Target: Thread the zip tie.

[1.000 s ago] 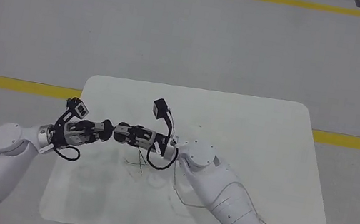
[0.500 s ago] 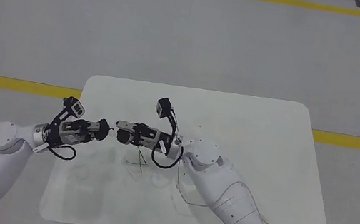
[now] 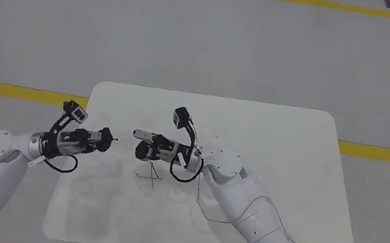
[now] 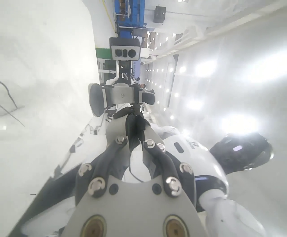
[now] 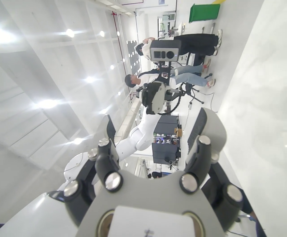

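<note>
My left gripper (image 4: 135, 116) is shut on a thin black zip tie (image 4: 135, 108), whose short end sticks out past the fingertips. In the top view this gripper (image 3: 107, 137) hovers over the table's left part. Facing it, a small gap away, my right gripper (image 3: 139, 135) stands open with nothing between its fingers (image 5: 107, 130). The left wrist view shows the open right gripper (image 4: 122, 96) straight ahead, and the right wrist view shows the left gripper (image 5: 154, 98) opposite.
More thin black zip ties (image 3: 148, 172) lie loose on the white table (image 3: 279, 136), just below the right gripper; they also appear as zip ties (image 4: 9, 105) in the left wrist view. People stand in the room behind, away from the table.
The two grippers were tip to tip a second ago; they have drawn apart. The left arm pulled back to the left, and the right gripper has opened.
</note>
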